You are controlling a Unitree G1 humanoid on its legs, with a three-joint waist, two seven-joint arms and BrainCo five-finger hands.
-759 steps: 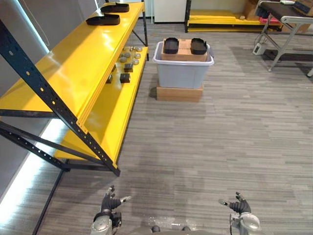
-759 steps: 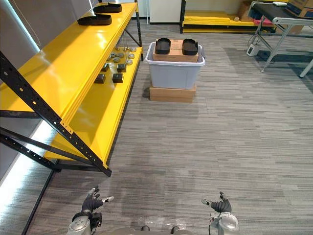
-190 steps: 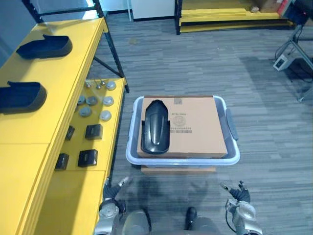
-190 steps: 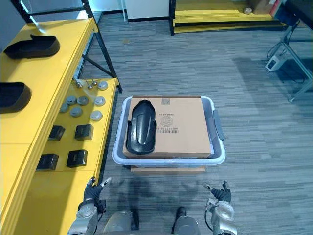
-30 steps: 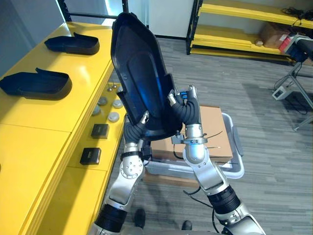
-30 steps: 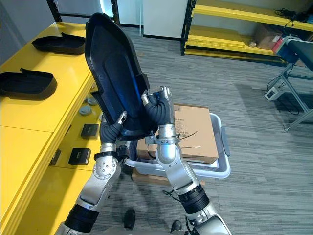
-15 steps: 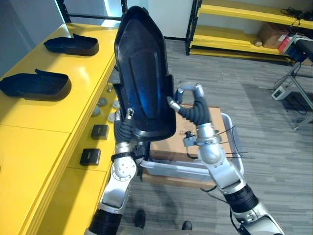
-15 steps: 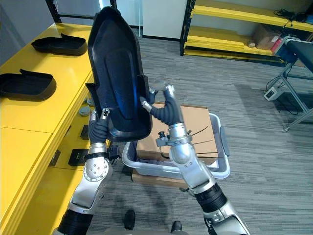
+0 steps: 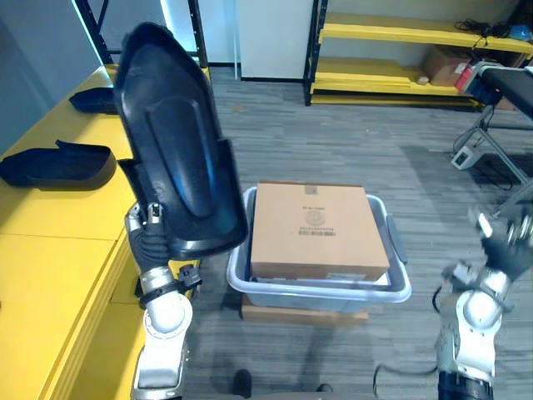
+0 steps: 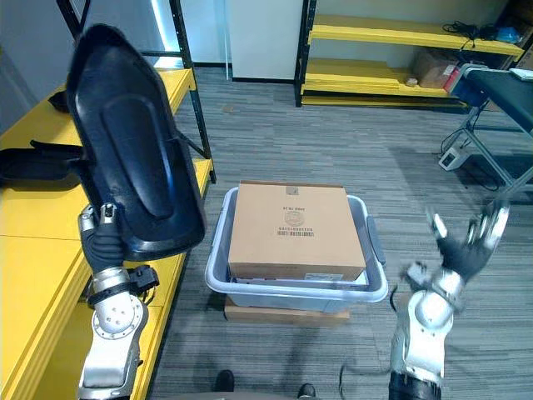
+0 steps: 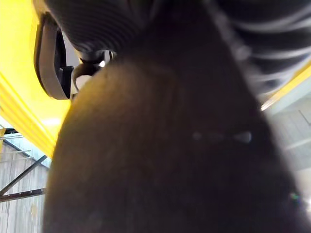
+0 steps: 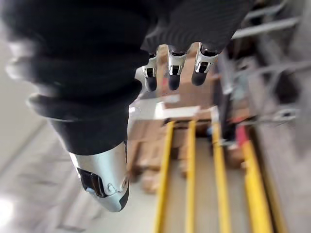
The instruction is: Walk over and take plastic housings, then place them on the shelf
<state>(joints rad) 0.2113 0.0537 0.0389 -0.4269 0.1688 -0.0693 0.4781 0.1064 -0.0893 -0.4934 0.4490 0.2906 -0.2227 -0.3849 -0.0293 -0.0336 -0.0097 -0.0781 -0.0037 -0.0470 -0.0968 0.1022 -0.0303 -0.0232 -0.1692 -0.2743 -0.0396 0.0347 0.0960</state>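
A large black plastic housing (image 9: pixel 175 167) stands upright in the air beside the yellow shelf (image 9: pixel 58 242). My left hand (image 9: pixel 150 242) is shut on its lower edge and holds it alone; the housing's dark surface (image 11: pixel 160 160) looms close in the left wrist view. My right hand (image 10: pixel 462 246) is far out to the right, open, with fingers (image 12: pixel 172 73) spread and nothing in it. Two more black housings (image 9: pixel 58 164) (image 9: pixel 92 100) lie on the shelf top.
A cardboard box (image 9: pixel 312 229) sits in a grey bin (image 9: pixel 321 292) on the floor just right of the shelf. Further yellow racks (image 9: pixel 400 33) stand at the back. A table (image 9: pixel 508 79) stands at the far right. Grey floor lies between.
My right hand has let go of the housing, opened, and swung out to the right. The left hand has carried the housing leftward, towards the shelf.
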